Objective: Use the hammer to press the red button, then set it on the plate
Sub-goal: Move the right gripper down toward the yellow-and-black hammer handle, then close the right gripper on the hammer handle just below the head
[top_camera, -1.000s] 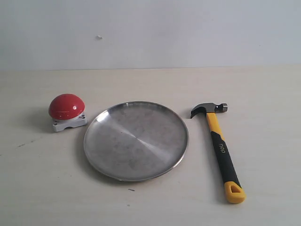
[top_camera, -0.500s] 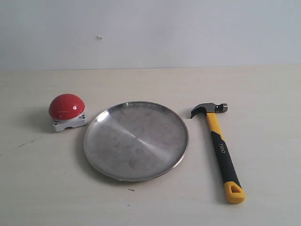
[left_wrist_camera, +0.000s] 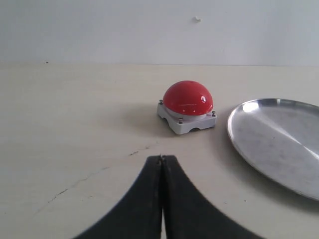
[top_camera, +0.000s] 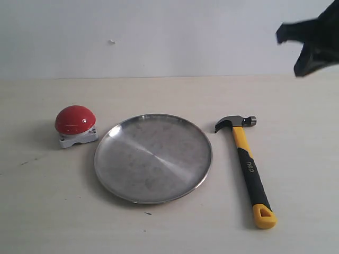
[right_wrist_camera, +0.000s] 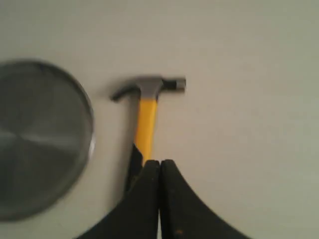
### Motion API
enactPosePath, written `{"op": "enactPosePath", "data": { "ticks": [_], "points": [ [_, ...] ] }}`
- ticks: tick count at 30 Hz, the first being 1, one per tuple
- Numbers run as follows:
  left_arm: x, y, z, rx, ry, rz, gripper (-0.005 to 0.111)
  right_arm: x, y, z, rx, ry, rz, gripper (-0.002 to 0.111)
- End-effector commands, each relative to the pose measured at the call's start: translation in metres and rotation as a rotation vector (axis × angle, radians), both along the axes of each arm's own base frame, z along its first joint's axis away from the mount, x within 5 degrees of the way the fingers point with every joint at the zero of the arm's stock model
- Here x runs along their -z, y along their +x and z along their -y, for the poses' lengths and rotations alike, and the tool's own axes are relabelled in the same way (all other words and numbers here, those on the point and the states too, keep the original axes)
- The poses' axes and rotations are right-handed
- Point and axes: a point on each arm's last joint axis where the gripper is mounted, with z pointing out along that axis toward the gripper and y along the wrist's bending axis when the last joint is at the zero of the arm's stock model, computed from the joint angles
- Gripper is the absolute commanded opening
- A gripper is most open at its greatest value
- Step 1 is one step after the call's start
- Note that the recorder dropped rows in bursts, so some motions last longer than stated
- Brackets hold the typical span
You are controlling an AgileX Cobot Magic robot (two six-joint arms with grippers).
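- Hammer [top_camera: 248,164] lies flat on the counter [top_camera: 53,201], below and ahead of the right tool [right_wrist_camera: 159,167], which hangs well above it; the handle end is nearest the tool and the head farthest
- The right tool's fingers are pressed together with nothing between them; the left tool [left_wrist_camera: 161,162] is likewise closed and empty, with the red button [top_camera: 75,119] ahead of it and apart
- Step in hand, as I judge it, is reaching for the hammer: part the fingers before descending, straddle the handle across its width, and close on the black grip so the head keeps reach for pressing
- The plate [top_camera: 153,159] sits beside the tool's path, between hammer and button; the head should be carried clear of its rim
- Count: one hammer, one red button, one plate, two tools
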Motion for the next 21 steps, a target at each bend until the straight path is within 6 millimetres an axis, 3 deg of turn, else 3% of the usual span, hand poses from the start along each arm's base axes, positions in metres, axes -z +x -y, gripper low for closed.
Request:
{"op": "enactPosePath", "data": {
  "ticks": [1, 5, 9, 16, 21],
  "points": [
    [-0.001, 0.000, 0.000, -0.002, -0.008, 0.010, 0.000, 0.050, 0.020, -0.025, -0.003, -0.208, -0.264, 0.000],
    [-0.001, 0.000, 0.000, -0.002, -0.008, 0.010, 0.000, 0.086, 0.031, -0.062, -0.089, -0.233, -0.310, 0.000],
    [-0.001, 0.000, 0.000, -0.002, -0.008, 0.010, 0.000, 0.109, 0.041, -0.086, -0.142, -0.246, -0.309, 0.000],
    [-0.001, 0.000, 0.000, -0.002, -0.008, 0.010, 0.000, 0.122, 0.063, -0.094, -0.124, -0.235, -0.304, 0.002],
    [-0.001, 0.000, 0.000, -0.002, -0.008, 0.010, 0.000, 0.130, 0.068, -0.096, -0.125, -0.235, -0.312, 0.022]
  ]
}}
